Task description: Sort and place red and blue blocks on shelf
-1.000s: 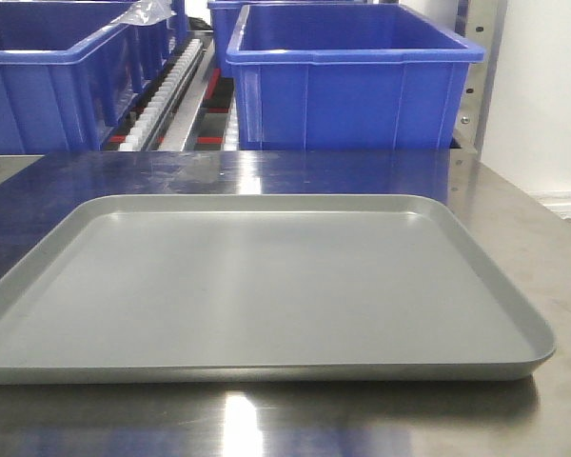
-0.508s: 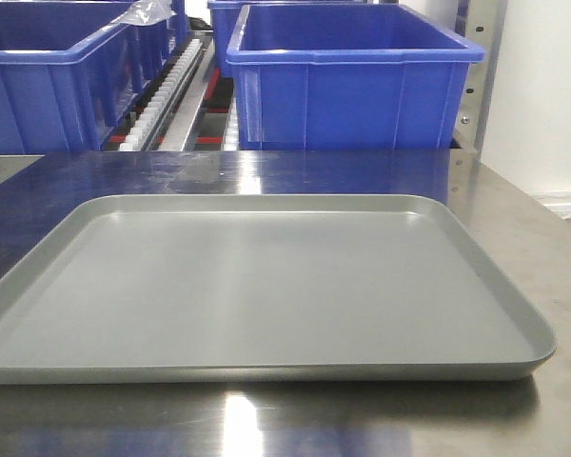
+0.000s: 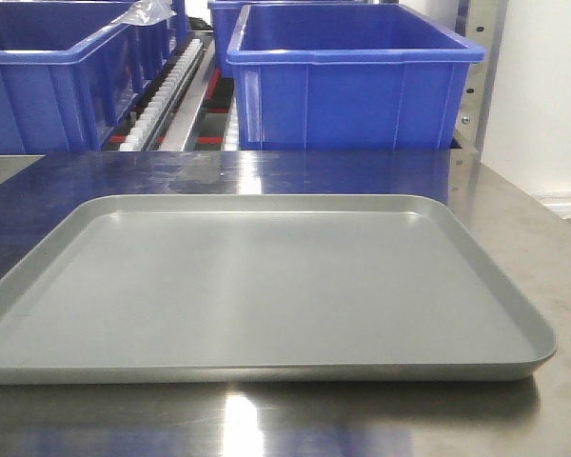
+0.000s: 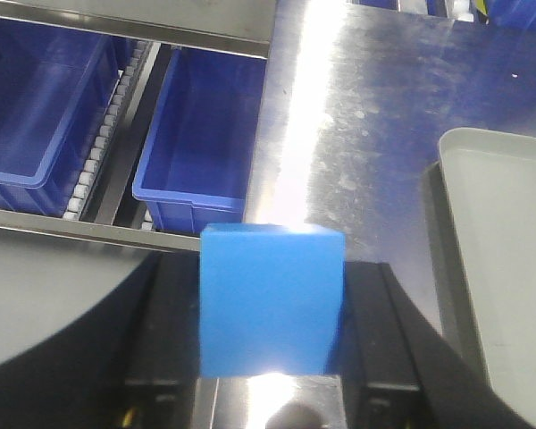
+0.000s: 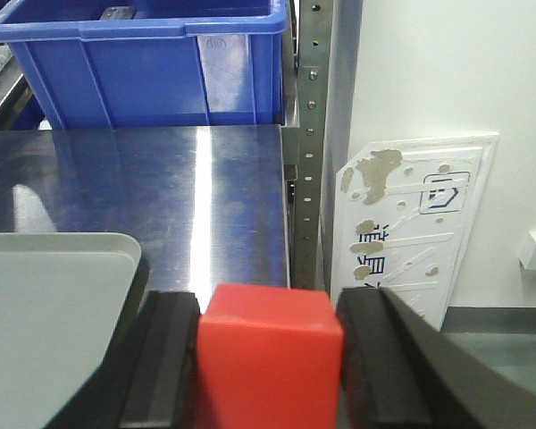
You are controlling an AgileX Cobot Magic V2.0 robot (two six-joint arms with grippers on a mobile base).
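In the left wrist view my left gripper (image 4: 272, 304) is shut on the blue block (image 4: 272, 299), a plain cube pressed between both black fingers (image 4: 165, 340). It hangs over the steel tabletop's left edge, with the shelf's lower bins beyond. The right wrist view shows my right gripper (image 5: 268, 357) shut on the red block (image 5: 268, 357), held over the tabletop's right edge beside the grey tray's corner. The shelf (image 3: 186, 90) with white roller tracks and blue bins stands behind the table in the front view. Neither gripper nor block appears in the front view.
A flat grey tray (image 3: 257, 286) with nothing on it fills the middle of the steel tabletop (image 3: 514, 219). Large blue bins (image 3: 352, 81) stand behind it on the shelf. A perforated steel upright (image 5: 311, 134) and a white wall panel (image 5: 415, 223) lie right of the table.
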